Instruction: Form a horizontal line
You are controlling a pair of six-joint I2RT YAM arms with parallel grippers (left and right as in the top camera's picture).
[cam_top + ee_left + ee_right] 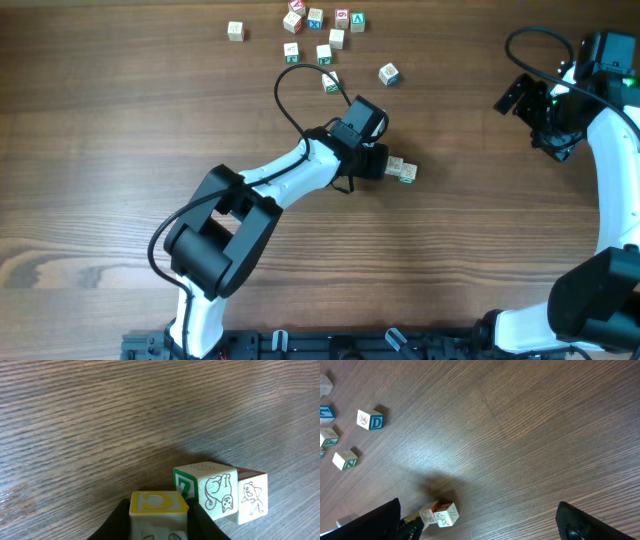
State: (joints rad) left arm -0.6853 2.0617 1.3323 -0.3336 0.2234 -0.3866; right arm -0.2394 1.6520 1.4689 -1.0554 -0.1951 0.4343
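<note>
My left gripper is shut on a pale cube with a yellow-framed top face, one dark finger on each side of it. Just to its right stand two more cubes touching side to side: one with a green face and a cat drawing, and one with a fish drawing. The held cube sits close against the green one; whether they touch I cannot tell. From overhead this short row lies right of the left gripper. My right gripper stands open, far right, holding nothing.
Several loose letter cubes lie scattered at the table's far edge, with one apart and one near the left arm's cable. In the right wrist view a blue D cube lies at upper left.
</note>
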